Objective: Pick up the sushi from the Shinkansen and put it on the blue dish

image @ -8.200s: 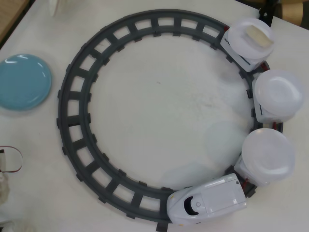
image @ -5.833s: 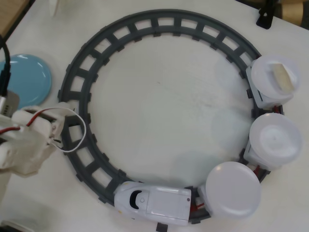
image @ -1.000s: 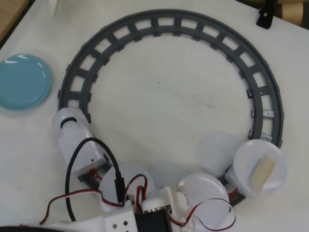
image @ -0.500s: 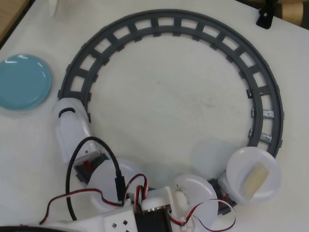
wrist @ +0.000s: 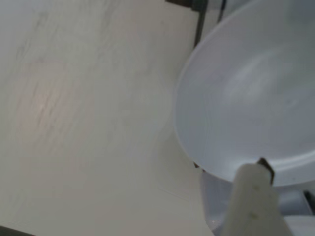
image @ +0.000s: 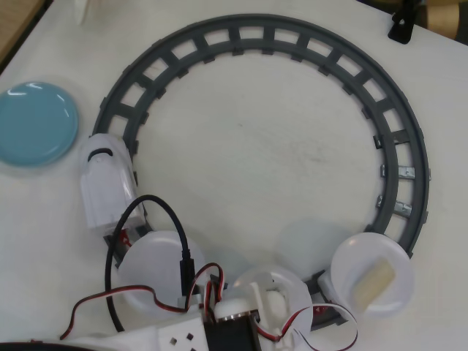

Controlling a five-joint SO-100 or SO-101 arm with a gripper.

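In the overhead view the white Shinkansen rides the left side of the grey track, nose pointing up. Its three white plates trail along the bottom. The cream sushi lies on the last plate at the lower right. At the far left the blue dish rests on the table with nothing on it. My arm reaches in from the bottom edge, over the middle plate. The wrist view shows one white finger above an empty white plate. No second finger is in view.
Red and black cables loop from my arm over the first plate. A black clamp stands at the top right, outside the track. Bare white table fills the inside of the ring.
The train has run on along the track: its nose moved up the left side and the sushi plate slid down and left at the lower right. My arm has barely moved.
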